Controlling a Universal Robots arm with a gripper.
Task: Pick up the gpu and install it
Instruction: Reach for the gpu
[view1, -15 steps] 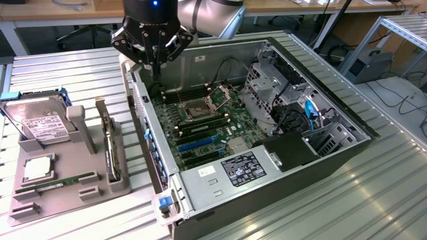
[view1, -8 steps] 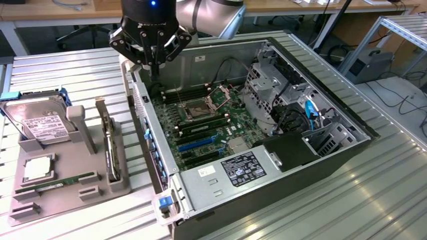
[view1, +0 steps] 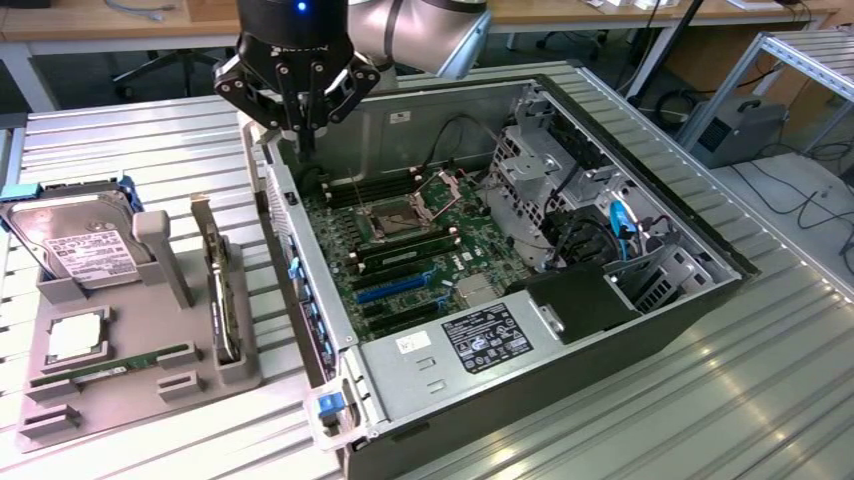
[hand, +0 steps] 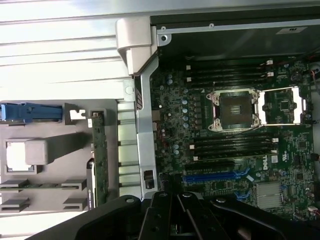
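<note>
The gpu (view1: 222, 300) stands on edge in a slot of the grey holder (view1: 134, 405), at the exterior view's left, beside the open computer case (view1: 561, 390). Seen edge-on in the wrist view, the gpu (hand: 98, 160) is a thin dark-green strip. My gripper (view1: 306, 138) hangs above the case's back left corner, over the case wall and well behind the gpu. Its fingers are shut with nothing between them. The black gripper (hand: 172, 212) shows above the motherboard (hand: 230, 145). A blue expansion slot (hand: 210, 177) lies on the board near the fingers.
The holder also carries a silver hard drive (view1: 74, 245), a processor (view1: 74, 337) and a green memory stick (view1: 114, 366). Inside the case are a drive cage (view1: 534, 180), cables and a power supply (view1: 487, 340). Slatted metal table (view1: 747, 400) surrounds everything.
</note>
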